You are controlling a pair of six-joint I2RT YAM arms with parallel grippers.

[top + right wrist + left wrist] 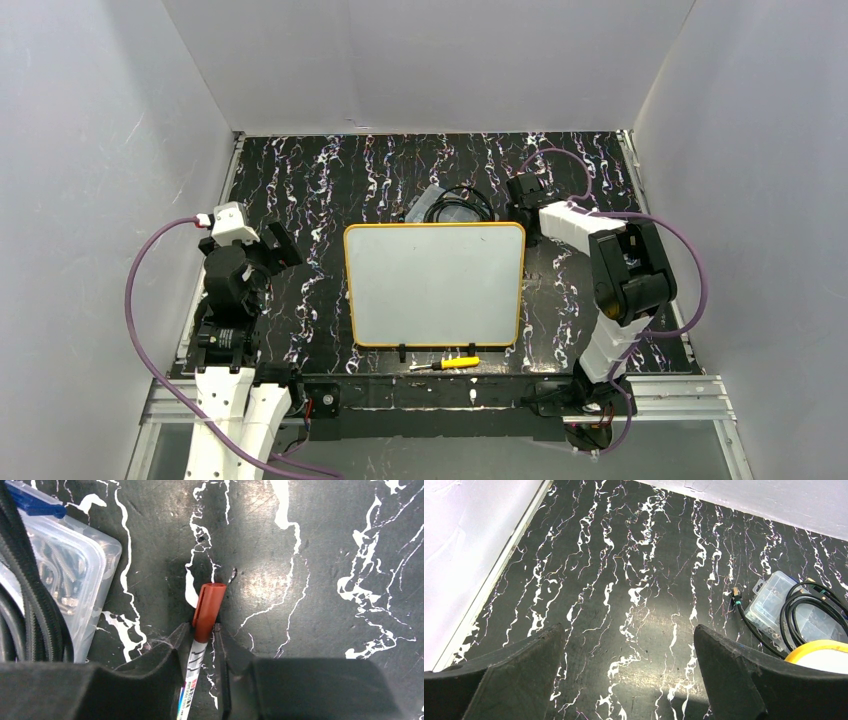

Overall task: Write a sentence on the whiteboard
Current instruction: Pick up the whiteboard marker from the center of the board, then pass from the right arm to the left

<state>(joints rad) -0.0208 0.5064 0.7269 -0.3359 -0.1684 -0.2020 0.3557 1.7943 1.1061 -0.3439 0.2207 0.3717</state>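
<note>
The whiteboard (pixel 435 285), white with a yellow-orange rim, lies in the middle of the table, and no sentence shows on its face. One of its corners (pixel 811 648) peeks into the left wrist view. Behind the board's far right corner, my right gripper (pixel 525 190) (pixel 203 626) is down at the table, its jaws shut on a marker (pixel 207 607) with a reddish-brown cap and a white printed barrel. The fingers press the cap's lower end from both sides. Left of the board, my left gripper (pixel 285 245) (pixel 629 630) hangs wide open over bare tabletop.
A clear plastic box of screws (pixel 437 205) (pixel 65 570) with a coiled black cable (pixel 465 200) (pixel 804 612) on it sits behind the board, just left of the marker. A yellow-handled screwdriver (pixel 450 364) lies at the near edge. White walls enclose the table.
</note>
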